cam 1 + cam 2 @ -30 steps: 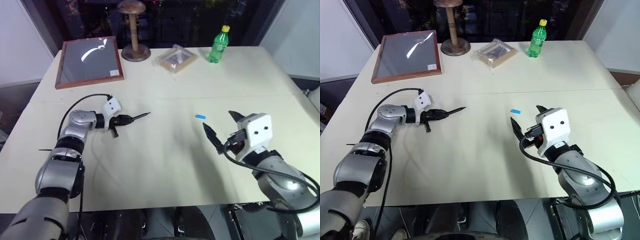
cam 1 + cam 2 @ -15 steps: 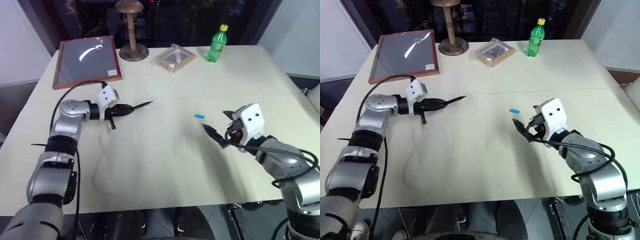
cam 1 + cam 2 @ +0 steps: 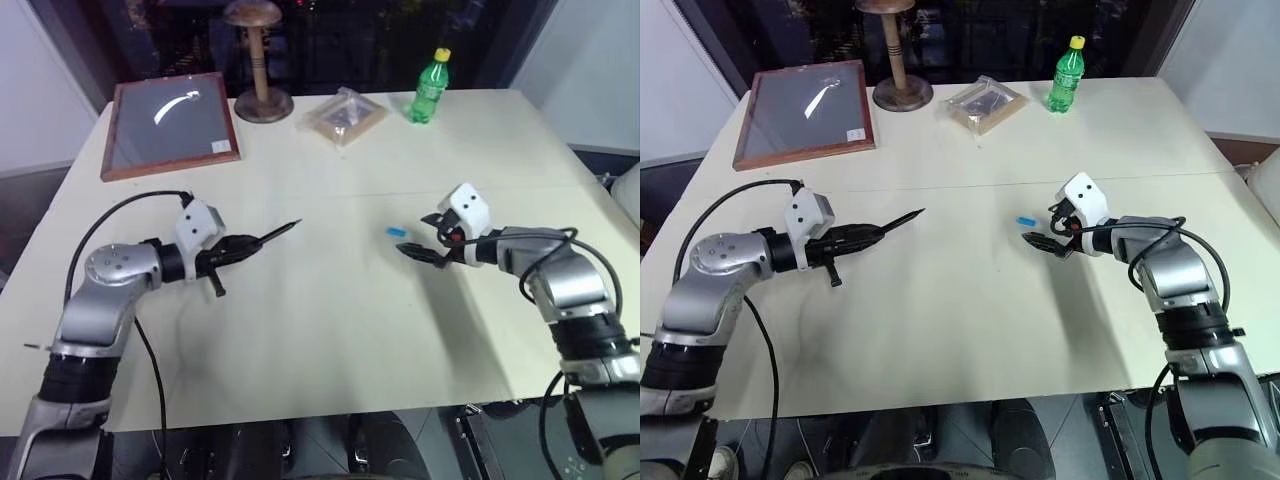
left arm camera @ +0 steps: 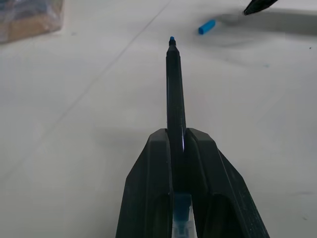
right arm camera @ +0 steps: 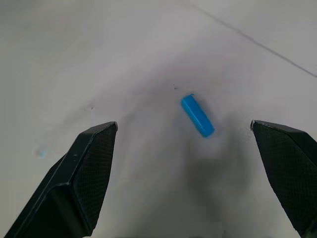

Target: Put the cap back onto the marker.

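Wide cream bench [image 3: 330, 330] under everything, with a faint seam across its middle. At the far left corner, a wood-framed dark panel [image 3: 168, 122] lying flat; just beside it, toward the middle of the far edge, a turned wooden stand [image 3: 263, 60] upright on its round base. Further along the far edge, a clear bag [image 3: 346, 116] with something brown inside, then a green bottle [image 3: 430, 88] with a yellow top, standing upright. Nearer, on the left, left pincer [image 3: 243, 246] clamped tight on the marker [image 3: 268, 237], gripping the barrel so that the long black shaft juts out past the fingertips, raised off the bench and aimed toward the middle; in the left wrist view, small blue tip bare at the far end and a pale end tucked back between the fingers. On the right, right pincer [image 3: 1048, 229] spread wide and holding nothing, low over the bench, fingers [image 5: 79, 178] pointing toward the cap [image 3: 1026, 220]. Cap lying on its side on the bench near the middle, seen between the two spread fingers in the right wrist view but touching neither, well apart from the marker tip.
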Robot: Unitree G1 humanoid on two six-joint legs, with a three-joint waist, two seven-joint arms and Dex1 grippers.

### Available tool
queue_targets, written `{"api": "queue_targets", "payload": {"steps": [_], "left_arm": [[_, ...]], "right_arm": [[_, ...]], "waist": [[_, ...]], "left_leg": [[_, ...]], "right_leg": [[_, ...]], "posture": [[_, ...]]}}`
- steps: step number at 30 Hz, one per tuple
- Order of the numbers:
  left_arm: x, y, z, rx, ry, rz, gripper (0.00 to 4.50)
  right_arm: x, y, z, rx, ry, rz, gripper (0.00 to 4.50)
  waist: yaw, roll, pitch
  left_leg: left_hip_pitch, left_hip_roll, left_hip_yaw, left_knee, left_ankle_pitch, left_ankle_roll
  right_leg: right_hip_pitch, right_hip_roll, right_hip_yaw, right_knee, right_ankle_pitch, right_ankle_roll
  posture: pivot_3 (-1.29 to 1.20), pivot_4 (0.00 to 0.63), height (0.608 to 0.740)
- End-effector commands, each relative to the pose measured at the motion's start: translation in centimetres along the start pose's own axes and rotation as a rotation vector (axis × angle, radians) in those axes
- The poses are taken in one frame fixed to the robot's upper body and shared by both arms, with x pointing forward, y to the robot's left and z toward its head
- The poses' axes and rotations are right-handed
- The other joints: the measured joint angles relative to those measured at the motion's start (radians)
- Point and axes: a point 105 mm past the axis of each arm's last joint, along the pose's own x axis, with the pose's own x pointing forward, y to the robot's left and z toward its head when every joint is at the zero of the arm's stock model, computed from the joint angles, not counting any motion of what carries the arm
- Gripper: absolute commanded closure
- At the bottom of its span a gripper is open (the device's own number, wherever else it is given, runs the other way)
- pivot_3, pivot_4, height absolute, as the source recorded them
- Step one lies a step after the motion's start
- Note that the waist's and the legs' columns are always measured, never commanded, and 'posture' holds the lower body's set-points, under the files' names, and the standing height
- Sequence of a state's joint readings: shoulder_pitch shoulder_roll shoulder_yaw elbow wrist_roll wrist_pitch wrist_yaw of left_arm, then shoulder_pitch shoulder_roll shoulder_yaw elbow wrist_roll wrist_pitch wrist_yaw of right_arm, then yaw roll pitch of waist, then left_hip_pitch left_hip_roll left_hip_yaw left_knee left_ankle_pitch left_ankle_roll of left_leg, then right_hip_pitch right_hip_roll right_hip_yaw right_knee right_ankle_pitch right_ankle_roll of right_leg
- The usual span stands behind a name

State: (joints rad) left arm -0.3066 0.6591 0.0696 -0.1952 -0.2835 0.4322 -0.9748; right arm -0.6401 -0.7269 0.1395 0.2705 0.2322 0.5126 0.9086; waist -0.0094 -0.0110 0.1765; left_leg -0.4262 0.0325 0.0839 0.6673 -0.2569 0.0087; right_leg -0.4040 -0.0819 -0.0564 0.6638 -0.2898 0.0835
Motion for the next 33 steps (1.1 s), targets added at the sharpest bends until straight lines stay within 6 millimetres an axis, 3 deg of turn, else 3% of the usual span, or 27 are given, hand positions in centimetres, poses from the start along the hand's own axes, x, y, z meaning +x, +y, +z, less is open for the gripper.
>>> {"api": "queue_targets", "payload": {"steps": [1,12,29,31,33], "left_arm": [[-1.2,0.2,1.2,0.044,-0.023,0.051,4.47],[-2.0,-0.7,1.2,0.024,-0.025,0.108,4.47],[-2.0,-0.7,1.4,0.025,-0.03,0.131,4.47],[-2.0,-0.7,1.4,0.026,-0.031,0.131,4.5],[-1.9,-0.7,1.5,0.026,-0.032,0.132,4.5]], "right_arm": [[0.0,-0.9,0.3,-0.057,0.022,0.043,0.0],[1.7,-2.9,0.5,-0.09,0.068,0.1,0.0],[2.9,-2.7,0.2,-0.078,0.067,0.114,0.0],[3.0,-2.7,0.2,-0.078,0.066,0.117,0.54],[3.0,-2.6,0.3,-0.079,0.064,0.119,1.37]], "waist": [[-0.002,0.0,0.0],[-0.005,0.0,0.0],[-0.008,0.001,0.0],[-0.008,0.001,0.0],[-0.008,0.001,0.0]], "left_leg": [[0.0,0.0,0.0,0.0,0.0,0.0],[0.0,0.0,0.001,0.0,0.0,0.0],[0.0,0.0,0.001,0.0,0.0,-0.001],[0.001,0.0,0.001,0.0,0.0,-0.001],[0.001,0.0,0.001,0.0,0.0,-0.001]], "right_leg": [[0.0,0.0,0.0,0.0,0.0,0.0],[0.0,-0.001,0.0,0.0,0.0,0.0],[0.0,-0.001,0.0,0.0,0.0,0.0],[0.0,-0.001,0.0,0.0,0.0,0.0],[0.0,-0.001,0.0,0.0,0.0,0.0]], "posture": [[0.0,0.15,0.74],[0.0,0.15,0.74],[0.0,0.15,0.74],[0.0,0.15,0.74],[0.0,0.15,0.74]]}}
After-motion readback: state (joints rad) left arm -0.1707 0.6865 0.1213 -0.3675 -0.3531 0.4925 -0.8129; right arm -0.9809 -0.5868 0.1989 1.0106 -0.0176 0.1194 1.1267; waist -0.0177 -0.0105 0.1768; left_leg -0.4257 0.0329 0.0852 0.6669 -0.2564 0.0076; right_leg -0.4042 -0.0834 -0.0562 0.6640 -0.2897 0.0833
